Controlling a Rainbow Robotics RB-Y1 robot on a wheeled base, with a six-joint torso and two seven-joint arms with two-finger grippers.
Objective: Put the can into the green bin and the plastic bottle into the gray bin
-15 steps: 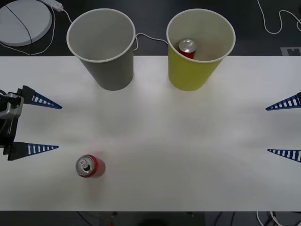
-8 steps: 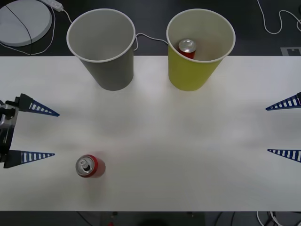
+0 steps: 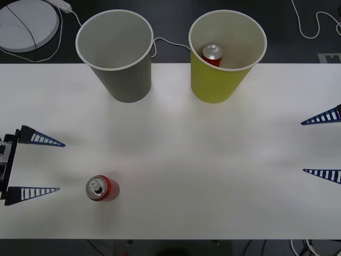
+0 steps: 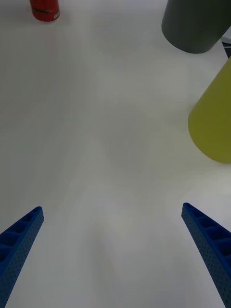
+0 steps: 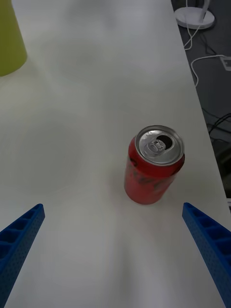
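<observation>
Over the last second the left gripper (image 3: 32,166) has slid along the left edge of the white table (image 3: 213,160) toward the near side, its 2 blue ribbed fingers spread wide the whole way. That shift brings it roughly level with the small red aluminium can with the silver pull-tab top (image 3: 102,188), which suggests it is lining up for a grasp that has not yet begun.

The can stands upright near the table's front edge, apart from the left gripper, just beyond its nearer fingertip and slightly nearer the table's front edge. In the left wrist view the can (image 5: 154,163) sits ahead of the open fingers, off toward 1 of them, not centred between them.

A second red can (image 3: 211,54) already rests inside the large yellow-green cup-shaped bin with the white rim (image 3: 226,85). The large gray cup-shaped bin (image 3: 122,74) beside it looks empty.

The right gripper (image 3: 322,144) waits at the table's right edge, fingers also spread and holding nothing.
</observation>
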